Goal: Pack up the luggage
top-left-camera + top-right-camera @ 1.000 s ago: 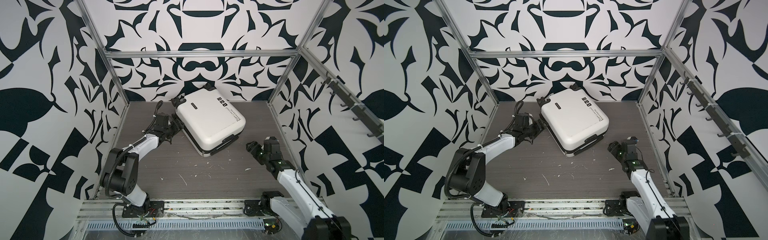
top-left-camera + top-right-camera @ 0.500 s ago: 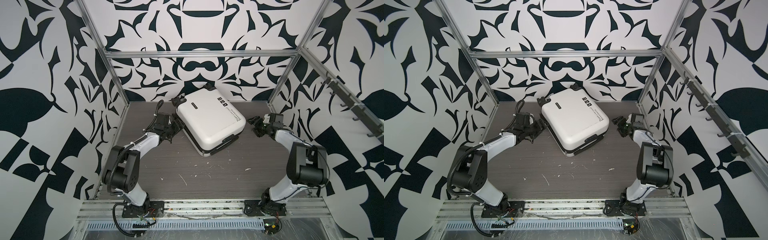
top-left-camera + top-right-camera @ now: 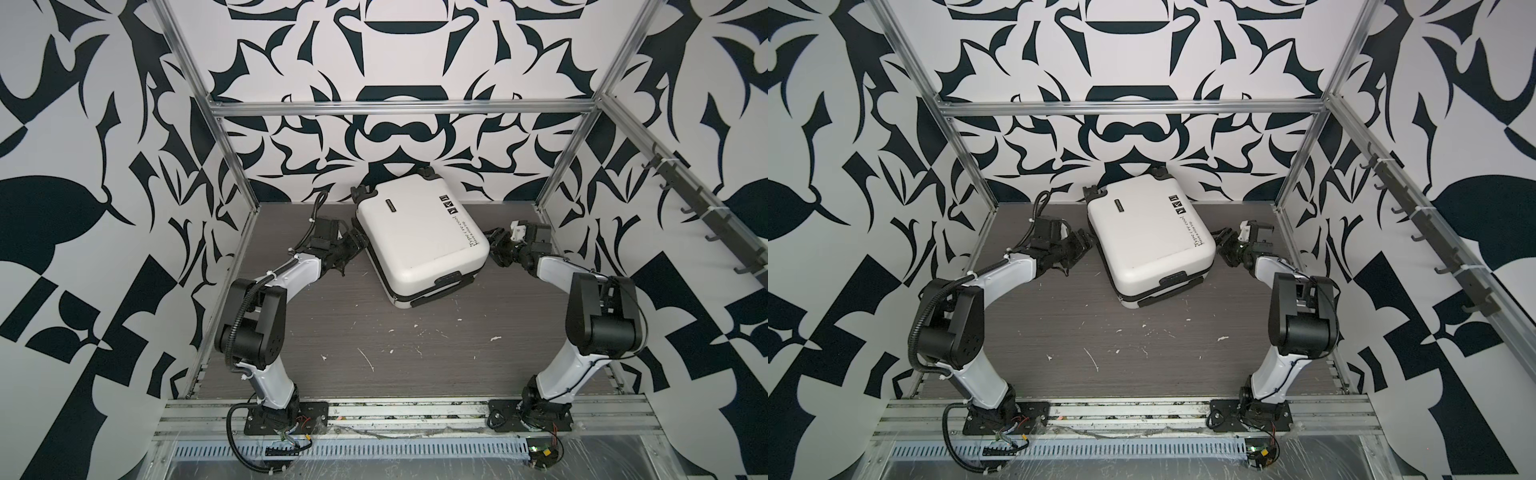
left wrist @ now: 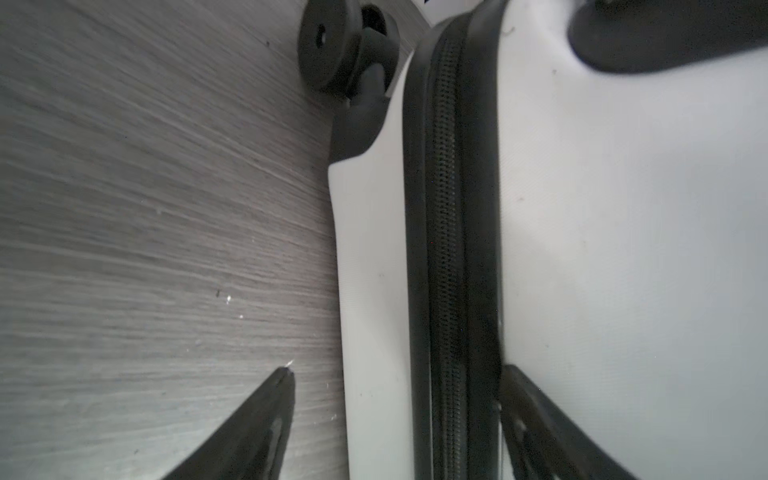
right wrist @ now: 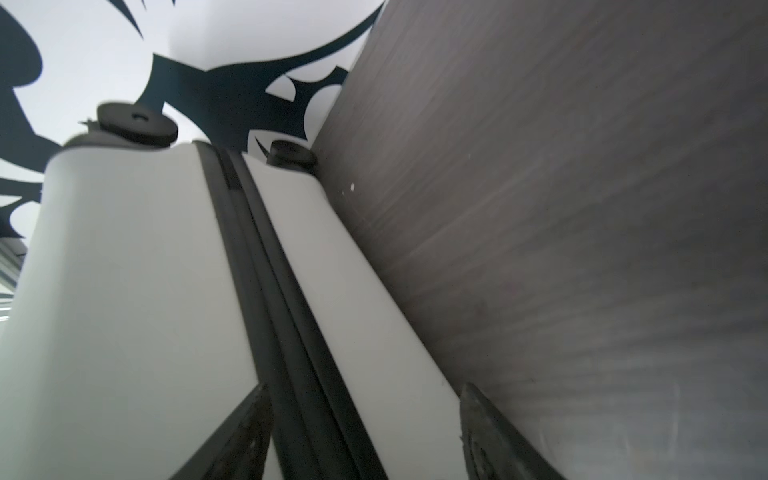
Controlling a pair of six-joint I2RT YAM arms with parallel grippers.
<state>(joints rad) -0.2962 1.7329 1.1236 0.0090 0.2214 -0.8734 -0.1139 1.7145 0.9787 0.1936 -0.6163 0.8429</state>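
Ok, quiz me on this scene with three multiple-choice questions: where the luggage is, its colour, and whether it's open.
1. Where on the table does the luggage lie? A: at the back, B: at the front edge, C: at the left edge.
2. What colour is it mainly? A: red, B: white, C: blue.
3. What state is it in? A: wide open, B: closed, C: half open.
Answers: 1 A, both top views show it by the back wall; 2 B, it is white with black trim; 3 B, its halves meet along the zip.
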